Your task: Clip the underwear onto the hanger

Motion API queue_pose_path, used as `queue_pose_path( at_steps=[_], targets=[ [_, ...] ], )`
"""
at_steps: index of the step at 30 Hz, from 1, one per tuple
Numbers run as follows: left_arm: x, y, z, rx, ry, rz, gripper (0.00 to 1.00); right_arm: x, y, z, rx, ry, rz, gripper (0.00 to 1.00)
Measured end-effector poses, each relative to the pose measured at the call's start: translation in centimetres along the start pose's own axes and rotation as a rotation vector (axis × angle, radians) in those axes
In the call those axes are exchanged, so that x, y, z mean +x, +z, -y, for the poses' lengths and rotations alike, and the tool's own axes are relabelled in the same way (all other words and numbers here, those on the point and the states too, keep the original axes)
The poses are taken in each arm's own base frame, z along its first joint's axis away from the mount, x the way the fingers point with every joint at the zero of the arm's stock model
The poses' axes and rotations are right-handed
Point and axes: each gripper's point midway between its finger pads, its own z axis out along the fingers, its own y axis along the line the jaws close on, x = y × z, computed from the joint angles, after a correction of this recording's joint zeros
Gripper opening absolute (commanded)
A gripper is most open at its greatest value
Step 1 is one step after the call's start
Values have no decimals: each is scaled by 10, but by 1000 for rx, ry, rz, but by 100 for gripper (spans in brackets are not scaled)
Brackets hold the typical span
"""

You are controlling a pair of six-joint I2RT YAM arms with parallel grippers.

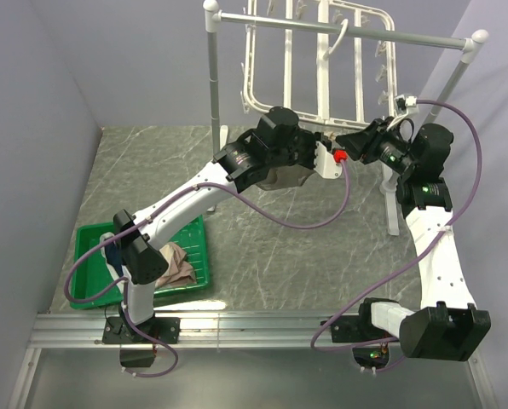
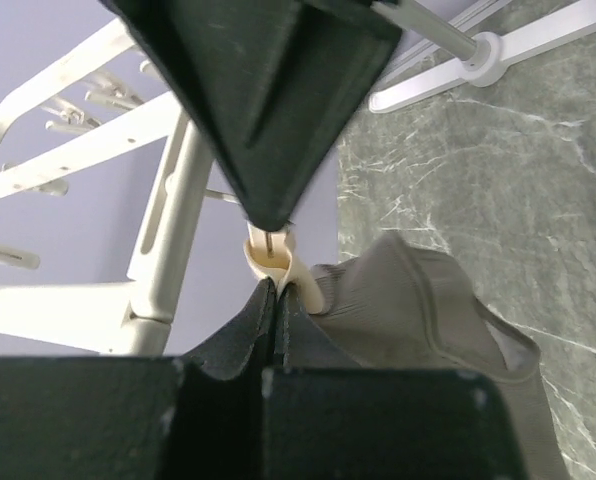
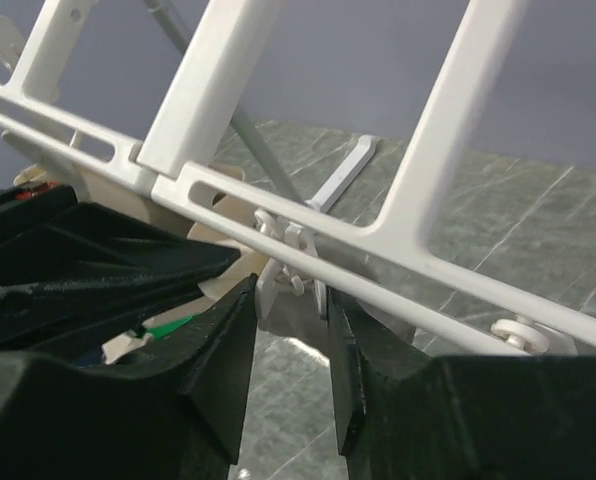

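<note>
My left gripper (image 2: 274,305) is pressed closed, seemingly on an edge of the underwear (image 2: 418,300), which spills off to its right. It is a light, limp, finely ribbed taupe knit, best held by its firmer banded hem. My right gripper (image 3: 290,330) is narrowed round a small hard plastic clip (image 3: 286,262) dangling under the hanger (image 3: 448,140), a rigid white barred frame.

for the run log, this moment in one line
phase: clipping | left gripper: shut on underwear at hanger | right gripper: opening round clip
</note>
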Motion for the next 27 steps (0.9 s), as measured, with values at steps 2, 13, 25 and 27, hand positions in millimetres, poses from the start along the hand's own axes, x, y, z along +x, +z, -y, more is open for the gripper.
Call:
queue_pose_path(
  at_steps=[2, 13, 25, 27],
  targets=[
    [0, 0, -2, -9, 1, 0, 0, 5, 0, -2, -6, 16, -18, 43],
    [-3, 1, -6, -27, 9, 11, 0, 24, -4, -5, -10, 106, -93, 57],
    [-5, 3, -12, -57, 17, 24, 17, 17, -29, -23, -13, 92, -82, 82],
    [-4, 3, -11, -57, 17, 23, 30, 13, -38, -31, -14, 71, -67, 82]
  ],
)
